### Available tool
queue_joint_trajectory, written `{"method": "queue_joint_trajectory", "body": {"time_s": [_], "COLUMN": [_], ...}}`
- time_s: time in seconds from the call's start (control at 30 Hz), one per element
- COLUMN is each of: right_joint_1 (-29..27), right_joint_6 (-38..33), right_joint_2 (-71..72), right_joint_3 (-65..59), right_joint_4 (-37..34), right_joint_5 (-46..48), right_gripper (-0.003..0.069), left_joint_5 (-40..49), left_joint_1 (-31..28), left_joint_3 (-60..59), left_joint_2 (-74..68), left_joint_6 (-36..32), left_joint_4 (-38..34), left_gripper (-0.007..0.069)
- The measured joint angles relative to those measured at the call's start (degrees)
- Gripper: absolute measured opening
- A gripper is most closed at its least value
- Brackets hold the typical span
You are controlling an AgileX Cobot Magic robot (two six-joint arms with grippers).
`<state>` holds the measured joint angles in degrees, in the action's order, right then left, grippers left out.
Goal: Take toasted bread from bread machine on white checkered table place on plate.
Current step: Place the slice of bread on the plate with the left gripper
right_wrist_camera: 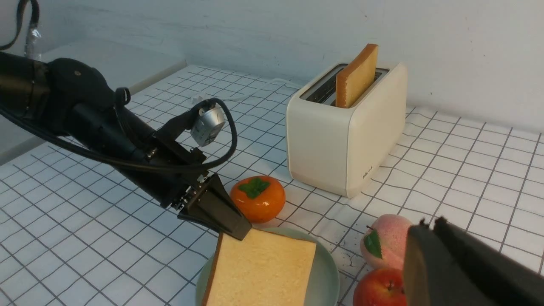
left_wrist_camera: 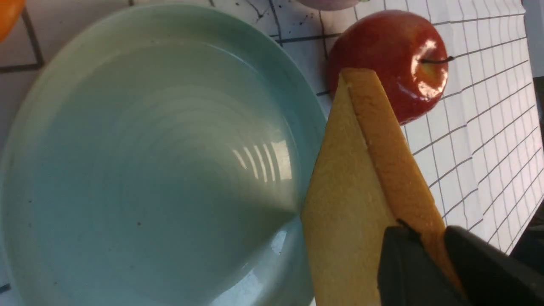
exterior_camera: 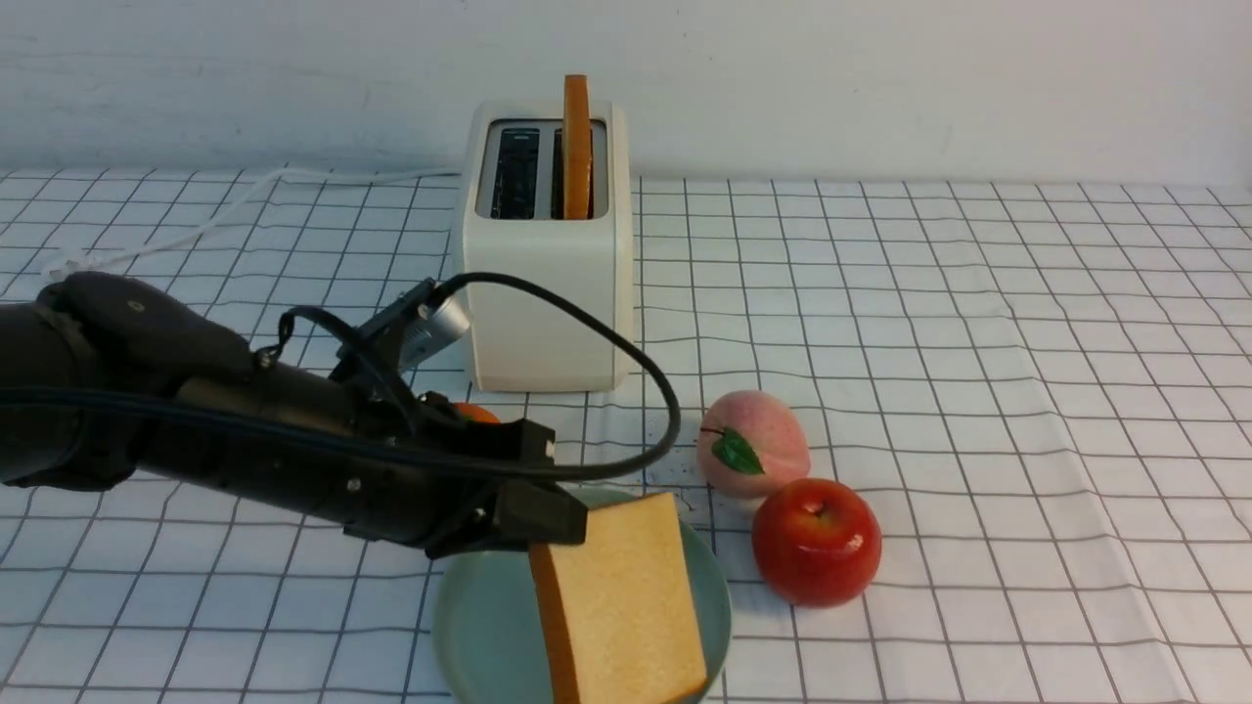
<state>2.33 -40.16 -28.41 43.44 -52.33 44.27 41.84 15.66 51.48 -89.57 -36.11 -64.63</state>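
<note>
Counter (exterior_camera: 978,342) cloth wrinkled, minor; bread machine (exterior_camera: 548,313) holds second slice (exterior_camera: 576,147) upright in its right slot, untouched; plate (exterior_camera: 479,626) bare; toasted bread (exterior_camera: 621,606) hangs tilted over plate's right side, contact unclear; released like this it likely drops onto the plate; left fingers (exterior_camera: 548,523) nearly closed, pinching one upper corner only, so the slice may swivel; right fingers (right_wrist_camera: 459,263) closed, empty.
</note>
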Motion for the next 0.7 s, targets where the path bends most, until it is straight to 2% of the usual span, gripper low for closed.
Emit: {"method": "queue_joint_trajectory", "body": {"time_s": [0.13,0.2,0.23,0.3,0.33,0.37,0.4,0.47,0.6,0.7], "right_joint_1": [0.0,0.0,0.0,0.0,0.0,0.0,0.0,0.0,0.0,0.0], "right_joint_6": [0.0,0.0,0.0,0.0,0.0,0.0,0.0,0.0,0.0,0.0], "right_joint_2": [0.0,0.0,0.0,0.0,0.0,0.0,0.0,0.0,0.0,0.0], "right_joint_3": [0.0,0.0,0.0,0.0,0.0,0.0,0.0,0.0,0.0,0.0], "right_joint_4": [0.0,0.0,0.0,0.0,0.0,0.0,0.0,0.0,0.0,0.0], "right_joint_5": [0.0,0.0,0.0,0.0,0.0,0.0,0.0,0.0,0.0,0.0], "right_gripper": [0.0013,0.0013,0.0013,0.0013,0.0013,0.0013,0.0013,0.0014,0.0014,0.0014], "left_joint_5": [-1.1,-1.7,-1.8,-2.4,-2.5,-3.0,-3.3,-3.7,-5.4,-10.2], "left_joint_1": [0.0,0.0,0.0,0.0,0.0,0.0,0.0,0.0,0.0,0.0], "left_joint_3": [0.0,0.0,0.0,0.0,0.0,0.0,0.1,0.5,1.6,2.4], "left_joint_2": [-0.7,-0.9,-0.9,-0.9,-0.8,-0.6,-0.1,1.5,6.9,15.5], "left_joint_6": [0.0,0.0,0.0,-0.1,-0.1,-0.1,-0.1,-0.1,-0.1,-0.1], "left_joint_4": [1.5,3.0,3.0,3.2,3.3,3.5,3.7,4.6,7.0,11.1], "left_gripper": [0.0178,0.0342,0.0355,0.0508,0.0521,0.0603,0.0633,0.0657,0.0648,0.0573]}}
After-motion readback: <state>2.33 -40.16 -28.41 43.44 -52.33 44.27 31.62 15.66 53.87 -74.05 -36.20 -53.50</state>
